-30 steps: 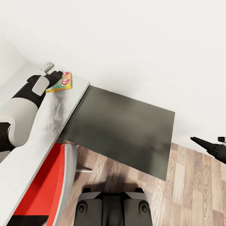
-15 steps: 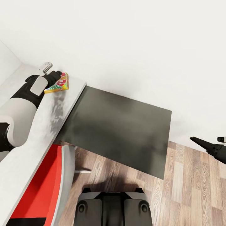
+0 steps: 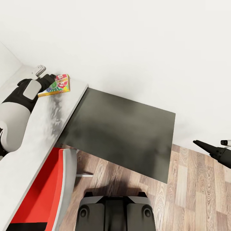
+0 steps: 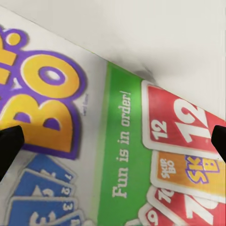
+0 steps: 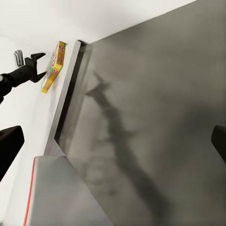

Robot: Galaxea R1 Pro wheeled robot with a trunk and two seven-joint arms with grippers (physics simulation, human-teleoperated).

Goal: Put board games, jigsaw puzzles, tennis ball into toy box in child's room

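yellow-edged skip-bo box (image 3: 55, 85) lies flat, long axis across the table (image 3: 48, 122).

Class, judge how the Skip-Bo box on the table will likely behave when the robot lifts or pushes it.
The Skip-Bo box is thin and flat with straight edges, so probably stiff and unlikely to roll. Its glossy printed cover may slip between the jaws. It lies flat on the table, but it could swing if gripped by one edge.
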